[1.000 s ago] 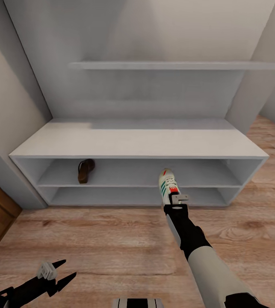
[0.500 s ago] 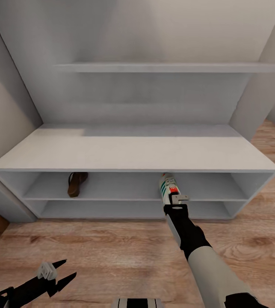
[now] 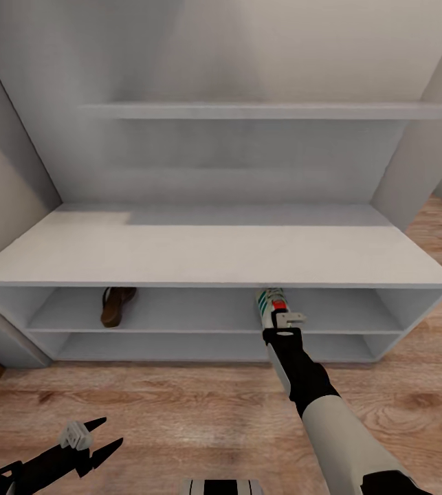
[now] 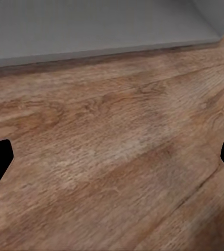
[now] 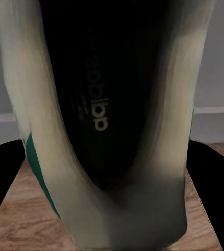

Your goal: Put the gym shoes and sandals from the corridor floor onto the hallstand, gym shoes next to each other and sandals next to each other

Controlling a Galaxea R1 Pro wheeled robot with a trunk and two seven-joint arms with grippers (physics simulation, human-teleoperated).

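Since a second ago, the robot has rolled closer, so the light grey shoe rack (image 3: 214, 247) with its wide low bench looks bigger, and the toe of the white gym shoe with green stripes (image 3: 270, 304) now pokes under the bench edge, into the top shelf row. The right gripper (image 3: 284, 322) holds this shoe tight by its heel end. The left gripper (image 3: 86, 440) hangs open and empty over the brown wood floor (image 3: 179, 405). To do this well, push the shoe deeper, lower it flat, then let go. One dark brown leather sandal (image 3: 115, 306) sits in that same row, well apart to the left.
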